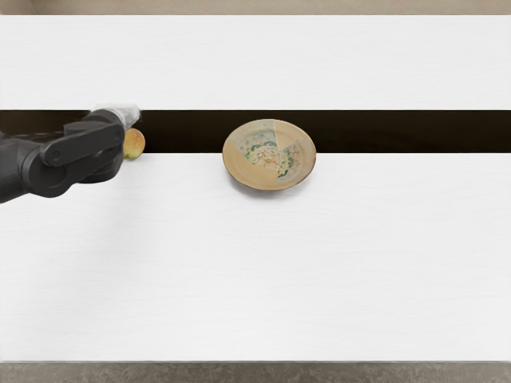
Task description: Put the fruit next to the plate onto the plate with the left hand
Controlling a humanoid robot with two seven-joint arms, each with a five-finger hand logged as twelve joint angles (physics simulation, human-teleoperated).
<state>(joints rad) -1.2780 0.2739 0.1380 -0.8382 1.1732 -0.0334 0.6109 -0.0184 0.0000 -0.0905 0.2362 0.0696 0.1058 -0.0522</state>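
The left robot hand (113,118) is hovering right at the fruit (135,144), which is lying far-left on the bench (255,271), well left of the plate (269,154). Whether the hand is apart or clamping cannot be told. The grasping step is seemingly underway; the next move is calling for a secure hold, then carrying the fruit rightward.

Plate (269,154): on table (255,263), far edge, middle
Fruit (135,144): left of plate, well apart
Left hand (114,120): at fruit's far-left side
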